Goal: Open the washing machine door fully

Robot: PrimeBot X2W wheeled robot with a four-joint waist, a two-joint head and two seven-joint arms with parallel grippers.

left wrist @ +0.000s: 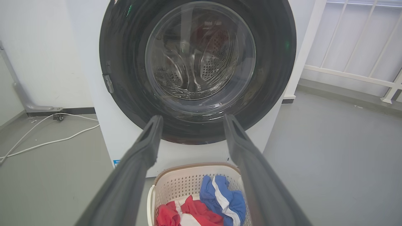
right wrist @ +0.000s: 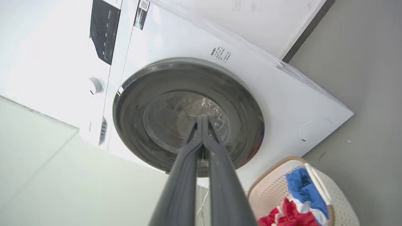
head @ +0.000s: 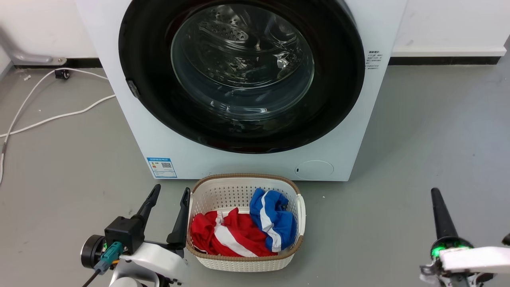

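Washing machine door (head: 242, 75), one in number, round and glossy black with a clear glass bowl at its centre, lies closed and flush against the front of the single white washing machine (head: 358, 131), which stands on the grey floor (head: 418, 139). One blue label (head: 161, 167) and one round flap (head: 314, 170) sit low on the machine's front. One white perforated laundry basket (head: 297, 191) stands on the floor just before the machine and holds two garments: one red-and-white garment (head: 223, 235) and one blue-and-white garment (head: 275, 219). Two white cables (head: 59, 116) trail over the floor to the machine's left. Left gripper (head: 171, 189): jaws spread wide and holding nothing, with its inner finger just beside the basket's left rim; contact cannot be told. In the left wrist view its two fingers (left wrist: 147, 141) frame the door's lower edge. Right gripper (right wrist: 201, 122): jaws pressed together with nothing between them, pointing toward the door's glass but apart from the machine.
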